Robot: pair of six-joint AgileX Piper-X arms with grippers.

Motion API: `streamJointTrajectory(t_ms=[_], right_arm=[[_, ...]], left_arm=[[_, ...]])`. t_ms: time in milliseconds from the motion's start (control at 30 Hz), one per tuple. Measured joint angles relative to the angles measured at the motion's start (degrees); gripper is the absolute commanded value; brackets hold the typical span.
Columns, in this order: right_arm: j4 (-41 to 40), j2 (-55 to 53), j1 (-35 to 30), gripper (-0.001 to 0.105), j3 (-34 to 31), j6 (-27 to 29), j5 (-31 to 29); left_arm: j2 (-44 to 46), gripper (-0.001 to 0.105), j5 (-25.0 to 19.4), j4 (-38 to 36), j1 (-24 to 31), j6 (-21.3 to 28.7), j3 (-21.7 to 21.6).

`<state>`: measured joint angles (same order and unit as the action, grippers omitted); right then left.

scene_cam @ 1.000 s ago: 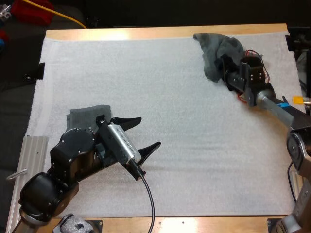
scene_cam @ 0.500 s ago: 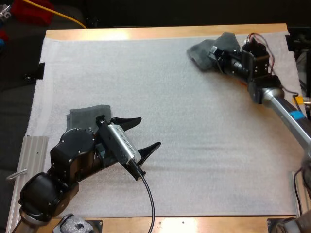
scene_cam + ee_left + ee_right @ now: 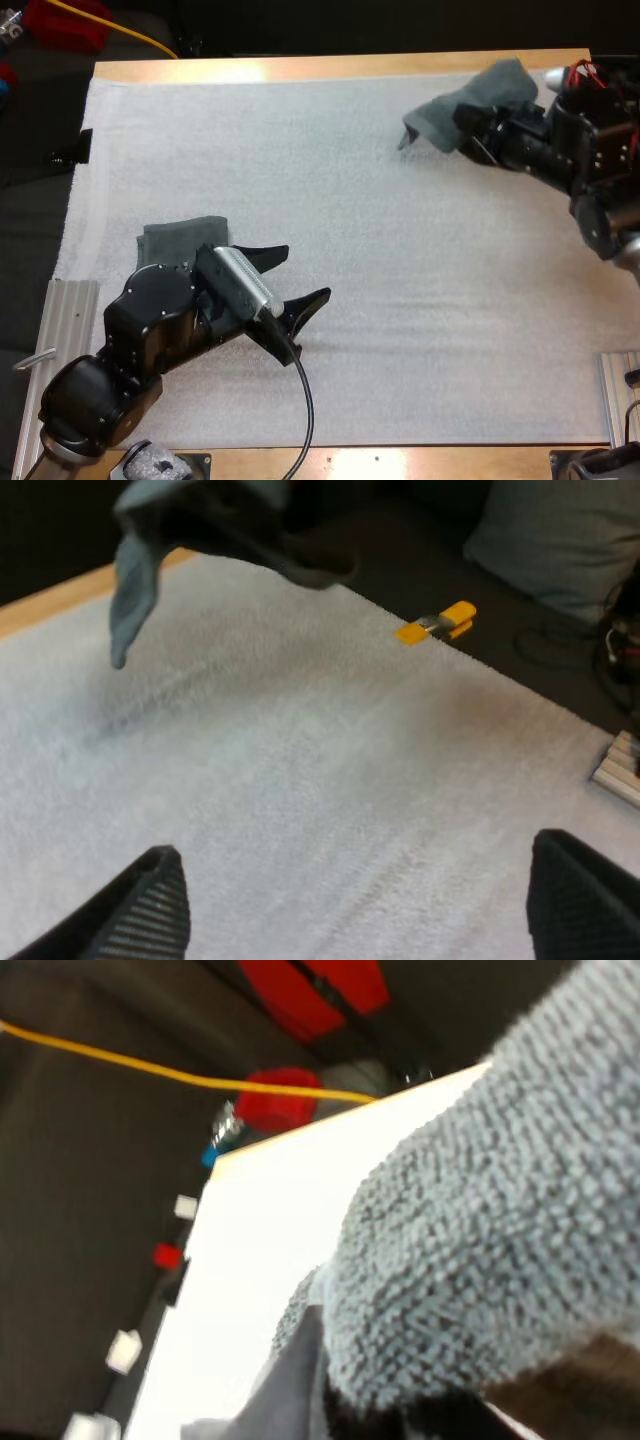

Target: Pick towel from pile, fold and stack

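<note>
A crumpled grey-green towel [image 3: 482, 98] hangs lifted over the mat's far right corner, one corner drooping toward the mat. My right gripper [image 3: 476, 132] is shut on it, its fingers buried in the cloth. Close up in the right wrist view, the towel [image 3: 480, 1220] bulges around the grip. A folded towel [image 3: 178, 236] lies flat at the front left, partly hidden under my left arm. My left gripper [image 3: 308, 272] stands open just right of it, high over bare mat, nothing between its fingers [image 3: 150, 910]. The left wrist view looks across at the hanging towel [image 3: 200, 520].
The white mat [image 3: 350, 190] covers most of the wooden table. A metal rail [image 3: 62, 320] lies off the mat's front left edge. An orange clip [image 3: 437, 623] sits at the mat's right edge. Red items and a yellow cable [image 3: 140, 35] lie beyond the far left corner.
My right gripper has shut on the crumpled towel and carried it up off the mat, toward the far right. The left arm has barely moved.
</note>
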<state>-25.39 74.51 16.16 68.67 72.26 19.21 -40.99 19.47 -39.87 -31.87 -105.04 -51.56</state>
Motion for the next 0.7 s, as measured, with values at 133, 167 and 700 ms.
streamJointTrajectory(t_ms=[133,167,700], right_arm=[[-8.54,-3.32,1.53,0.001,0.0,3.7,-0.06],[-10.57,-3.96,2.12,0.001,0.0,4.57,-0.32],[-10.99,-5.12,20.08,0.019,0.0,8.12,-10.91]], left_arm=[[0.0,0.068,0.0,-2.09,0.0,-0.77,0.0],[0.0,0.068,0.0,-3.02,0.0,-0.83,0.0],[0.0,0.068,0.0,-9.72,0.0,-0.85,0.0]])
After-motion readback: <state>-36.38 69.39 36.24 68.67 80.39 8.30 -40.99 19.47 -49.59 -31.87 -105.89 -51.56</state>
